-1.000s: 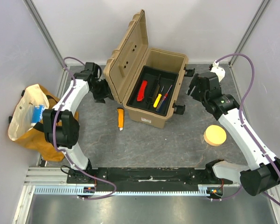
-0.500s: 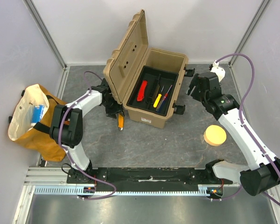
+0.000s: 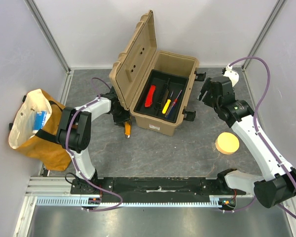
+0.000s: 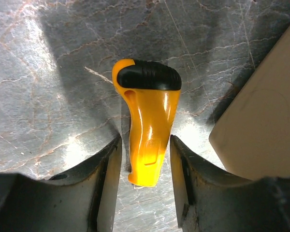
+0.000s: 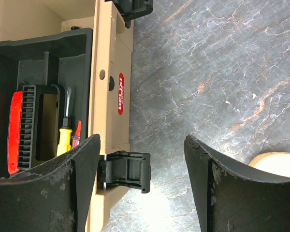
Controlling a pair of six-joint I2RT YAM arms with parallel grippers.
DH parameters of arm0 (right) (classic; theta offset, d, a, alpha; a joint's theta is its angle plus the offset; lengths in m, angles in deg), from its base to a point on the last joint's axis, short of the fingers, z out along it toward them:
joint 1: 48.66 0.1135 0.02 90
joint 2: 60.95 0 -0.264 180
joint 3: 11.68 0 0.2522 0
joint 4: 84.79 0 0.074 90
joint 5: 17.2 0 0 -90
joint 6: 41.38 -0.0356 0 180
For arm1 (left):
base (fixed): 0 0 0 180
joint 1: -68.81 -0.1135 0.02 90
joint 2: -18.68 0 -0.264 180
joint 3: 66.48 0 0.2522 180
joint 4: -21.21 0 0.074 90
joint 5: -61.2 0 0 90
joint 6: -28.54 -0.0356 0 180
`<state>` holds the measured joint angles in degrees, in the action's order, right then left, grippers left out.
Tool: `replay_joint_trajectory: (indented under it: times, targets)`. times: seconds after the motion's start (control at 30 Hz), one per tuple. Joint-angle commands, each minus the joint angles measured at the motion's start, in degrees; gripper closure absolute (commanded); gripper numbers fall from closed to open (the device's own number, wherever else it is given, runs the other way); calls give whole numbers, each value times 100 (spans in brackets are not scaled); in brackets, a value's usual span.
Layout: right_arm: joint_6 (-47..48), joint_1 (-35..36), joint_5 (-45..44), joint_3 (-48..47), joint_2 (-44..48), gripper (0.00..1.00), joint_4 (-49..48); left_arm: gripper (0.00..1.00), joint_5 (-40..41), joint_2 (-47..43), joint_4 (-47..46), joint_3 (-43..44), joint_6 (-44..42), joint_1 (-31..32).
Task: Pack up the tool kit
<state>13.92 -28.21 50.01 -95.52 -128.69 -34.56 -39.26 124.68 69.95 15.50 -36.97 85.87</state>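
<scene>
Left gripper (image 4: pixel 145 145) straddles the yellow plastic tool with a black cap (image 4: pixel 152 121) – jaws apart, a sliver of gap on one side. It lies on the grey marbled table (image 3: pixel 187 148), just beside the open tan plastic toolbox (image 3: pixel 158 123), which stands toward the far edge. Right gripper (image 5: pixel 142 142) hangs wide open above a black latch (image 5: pixel 125 171).

Bright, even overhead light; we find every view sharp at mid-distance.
We see glare on the tabletop (image 4: pixel 75 145) outside the left jaws, gloss on the yellow tool (image 4: pixel 152 125) between them, and dark, soft-edged fingers (image 5: pixel 43 193) nearest the right lens.
</scene>
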Motion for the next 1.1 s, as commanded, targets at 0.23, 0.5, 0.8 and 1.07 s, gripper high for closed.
replay_joint_trajectory:
  times: [0.23,0.5,0.8,1.07]
  targets:
    - [51,-32,-50,30,156,23,-149,81,1237,53,-27,-108,223,201]
    - [33,-23,-51,65,165,23,-158,98,2074,-456,404,156,135,149]
    - [51,-23,-42,65,174,23,-149,98,2548,-1405,764,594,135,-132]
    - [33,-23,-51,39,174,23,-166,98,2786,-2512,1239,1587,-286,-185]
